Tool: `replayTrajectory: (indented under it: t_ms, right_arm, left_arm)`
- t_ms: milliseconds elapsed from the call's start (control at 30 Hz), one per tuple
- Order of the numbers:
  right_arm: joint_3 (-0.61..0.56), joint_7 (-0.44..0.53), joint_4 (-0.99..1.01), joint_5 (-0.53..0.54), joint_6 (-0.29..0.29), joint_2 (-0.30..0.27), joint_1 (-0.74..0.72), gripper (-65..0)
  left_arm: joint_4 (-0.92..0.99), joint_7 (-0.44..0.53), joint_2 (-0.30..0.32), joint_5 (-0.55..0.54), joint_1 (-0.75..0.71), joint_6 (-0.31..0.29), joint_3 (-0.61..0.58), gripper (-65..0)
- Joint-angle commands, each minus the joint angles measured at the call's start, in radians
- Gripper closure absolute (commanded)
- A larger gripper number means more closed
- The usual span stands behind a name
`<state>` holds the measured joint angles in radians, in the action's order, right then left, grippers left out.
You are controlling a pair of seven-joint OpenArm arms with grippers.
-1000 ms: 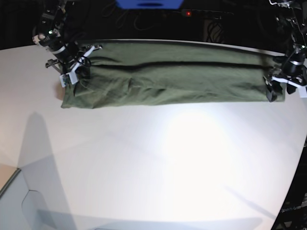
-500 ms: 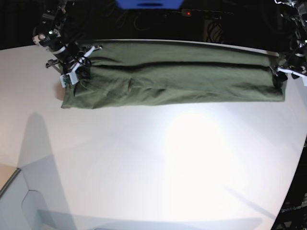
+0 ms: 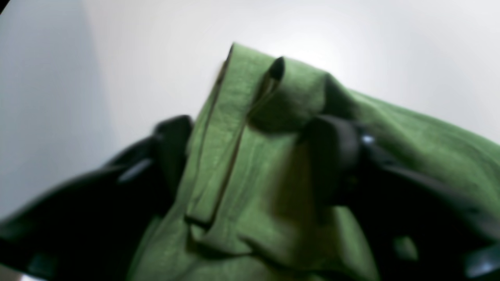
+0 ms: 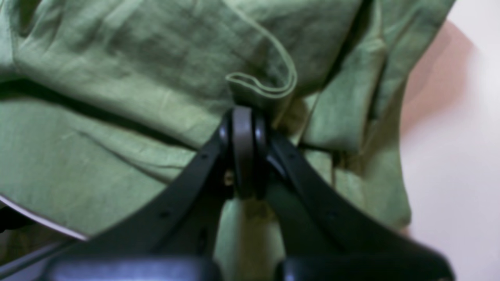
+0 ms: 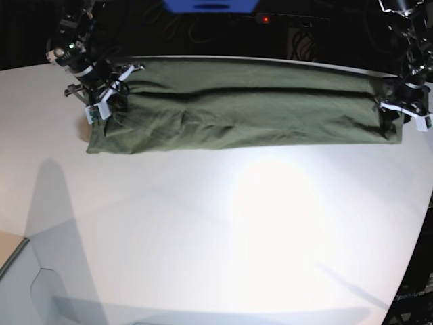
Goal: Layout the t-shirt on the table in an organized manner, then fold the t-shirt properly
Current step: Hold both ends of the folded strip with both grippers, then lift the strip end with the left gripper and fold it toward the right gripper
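Note:
The olive-green t-shirt (image 5: 250, 108) lies as a long folded band across the far side of the white table (image 5: 237, 223). My right gripper (image 5: 101, 105) sits at the band's left end. In the right wrist view it (image 4: 244, 117) is shut, pinching a curled hem of the t-shirt (image 4: 117, 58). My left gripper (image 5: 398, 114) is at the band's right end. In the left wrist view its jaws (image 3: 250, 128) stand apart, straddling a layered fold of the t-shirt (image 3: 234, 175), one finger (image 3: 172, 148) beside the cloth and the other (image 3: 332, 156) on it.
A dark background with cables, a blue object (image 5: 210, 5) and a red light (image 5: 266, 19) lies beyond the table's far edge. The table's curved edge runs down the right side (image 5: 423, 223). A lower grey surface (image 5: 27, 284) shows at the bottom left.
My left gripper rose from the shirt's near right corner, then came back down onto the right end with its jaws narrower. The right gripper and the shirt have not moved.

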<state>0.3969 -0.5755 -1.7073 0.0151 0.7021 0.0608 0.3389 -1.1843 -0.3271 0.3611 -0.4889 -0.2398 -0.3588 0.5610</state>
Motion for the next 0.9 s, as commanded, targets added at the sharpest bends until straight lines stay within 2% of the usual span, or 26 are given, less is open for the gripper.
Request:
replayTrajectory:
  t_ms: [0,133,167,367,567,733,867]
  right_arm:
    - [0.001,-0.027,-0.006,-0.019,-0.004,-0.005,0.004,0.0]
    - [0.001,-0.027,-0.007,-0.019,-0.004,-0.005,0.004,0.0]
    - [0.001,-0.027,-0.007,-0.019,-0.004,-0.005,0.004,0.0]
    - [0.001,-0.027,-0.007,-0.019,-0.004,-0.005,0.002,0.0]
    - [0.001,-0.027,-0.001,-0.02,-0.004,-0.005,-0.008,0.0]
    - [0.001,-0.027,-0.003,-0.02,-0.004,-0.005,-0.01,0.0]
    - [0.001,-0.027,-0.001,-0.02,-0.004,-0.005,-0.011,0.0]
  left_arm:
    - [0.002,-0.056,0.002,0.012,0.001,-0.004,-0.003,-26.3]
    - [0.002,-0.056,0.002,0.02,0.001,-0.004,-0.003,-2.5]
    - [0.002,-0.056,0.002,0.02,0.0,-0.004,-0.003,0.0]
    - [-0.047,-0.056,0.002,0.011,-0.002,-0.004,0.003,-0.2]
    - [-0.317,-0.077,-0.009,0.011,-0.019,-0.004,-0.005,-0.3]
    - [-0.572,-0.29,-0.098,0.012,-0.013,-0.004,-0.003,-0.3]
    - [-0.701,-0.378,-0.21,0.02,-0.016,-0.004,-0.055,-0.3]
